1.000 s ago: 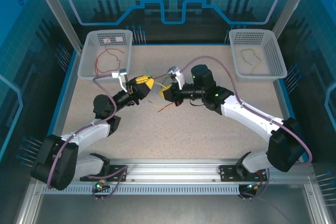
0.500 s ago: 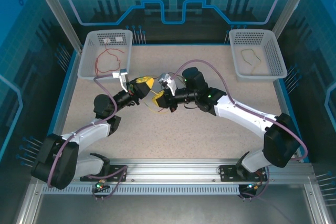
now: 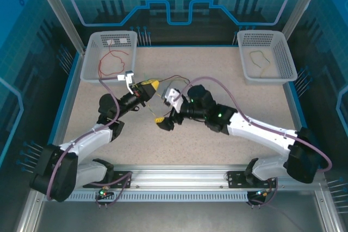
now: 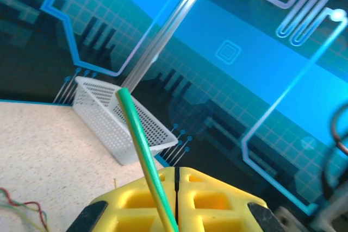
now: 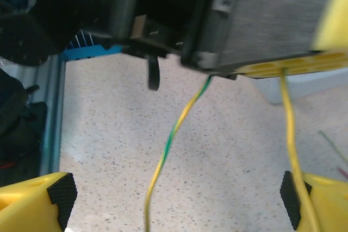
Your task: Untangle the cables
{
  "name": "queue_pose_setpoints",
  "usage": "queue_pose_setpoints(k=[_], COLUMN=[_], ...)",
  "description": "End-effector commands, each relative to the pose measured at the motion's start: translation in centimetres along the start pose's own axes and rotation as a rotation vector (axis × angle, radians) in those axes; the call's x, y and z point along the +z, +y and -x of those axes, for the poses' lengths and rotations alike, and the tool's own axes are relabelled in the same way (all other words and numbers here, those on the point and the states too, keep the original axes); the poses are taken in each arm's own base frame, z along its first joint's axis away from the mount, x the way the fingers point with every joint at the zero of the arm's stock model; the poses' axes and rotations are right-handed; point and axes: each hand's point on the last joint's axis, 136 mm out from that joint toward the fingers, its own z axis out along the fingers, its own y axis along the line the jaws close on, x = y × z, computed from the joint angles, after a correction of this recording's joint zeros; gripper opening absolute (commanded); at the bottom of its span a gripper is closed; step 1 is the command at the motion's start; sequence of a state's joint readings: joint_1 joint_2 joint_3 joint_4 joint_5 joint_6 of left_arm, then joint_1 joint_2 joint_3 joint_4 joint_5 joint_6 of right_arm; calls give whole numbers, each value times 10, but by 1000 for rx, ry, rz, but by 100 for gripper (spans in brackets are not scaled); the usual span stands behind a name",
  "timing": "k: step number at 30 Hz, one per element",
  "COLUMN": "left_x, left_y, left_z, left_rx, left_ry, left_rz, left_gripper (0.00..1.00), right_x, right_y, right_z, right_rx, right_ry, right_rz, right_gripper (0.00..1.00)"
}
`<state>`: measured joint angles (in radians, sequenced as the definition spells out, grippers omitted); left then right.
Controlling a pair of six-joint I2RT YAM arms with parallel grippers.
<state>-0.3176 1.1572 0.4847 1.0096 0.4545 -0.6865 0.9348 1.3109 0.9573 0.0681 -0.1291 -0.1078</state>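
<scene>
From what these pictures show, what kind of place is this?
Probably a robot work cell in a lab or demo booth: two arms are mounted on a metal rail, blue circuit-pattern panels wall in the speckled table, and white baskets hold thin cables.

Yellow-green striped cable [image 5: 172,133], speckled beige table [image 3: 228,88]

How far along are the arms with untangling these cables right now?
Partly done. A red cable lies in the left basket and a yellow-green one in the right basket. In hand: the left gripper is shut on a green-yellow cable, with the right gripper open close by. Left to do: red and yellowish strands lie loose between the grippers, unsorted.
</scene>
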Motion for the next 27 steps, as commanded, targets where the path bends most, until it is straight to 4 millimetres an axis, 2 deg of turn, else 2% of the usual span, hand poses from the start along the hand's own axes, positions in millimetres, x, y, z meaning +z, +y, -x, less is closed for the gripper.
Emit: queue_pose_setpoints(k=[1,6,7,11,15,18,19,22,24,25,27], left_x=[3,4,4,4,1,0,0,-2,-5,-6,-8], left_y=[-2,-5,-5,-9,-11,-14,-13,-11,-9,-9,-8], left_z=[15,14,13,12,13,15,14,13,13,14,16], left_rx=[61,64,62,58,70,77,78,85,92,96,103], left_ry=[-14,-2,3,4,-6,-11,-9,-6,-17,-23,-36], left_rz=[80,79,73,52,53,43,47,60,73,82,89], left_gripper=[0,0,0,0,0,0,0,0,0,0,0], right_x=[-4,19,24,39,52,55,53,42,37,35,33], right_y=[-27,-17,-18,-40,-46,-41,-39,-34,-32,-33,-31], right_z=[9,10,15,15,7,6,8,16,16,13,4], right_rx=[-191,-354,-355,-335,-332,-354,-345,-316,-293,-274,-254], right_ry=[-8,21,5,65,92,85,67,16,2,8,33], right_rz=[-256,-372,-386,-516,-533,-516,-508,-470,-425,-410,-359], right_gripper=[100,100,100,100,97,70,56,31,24,17,9])
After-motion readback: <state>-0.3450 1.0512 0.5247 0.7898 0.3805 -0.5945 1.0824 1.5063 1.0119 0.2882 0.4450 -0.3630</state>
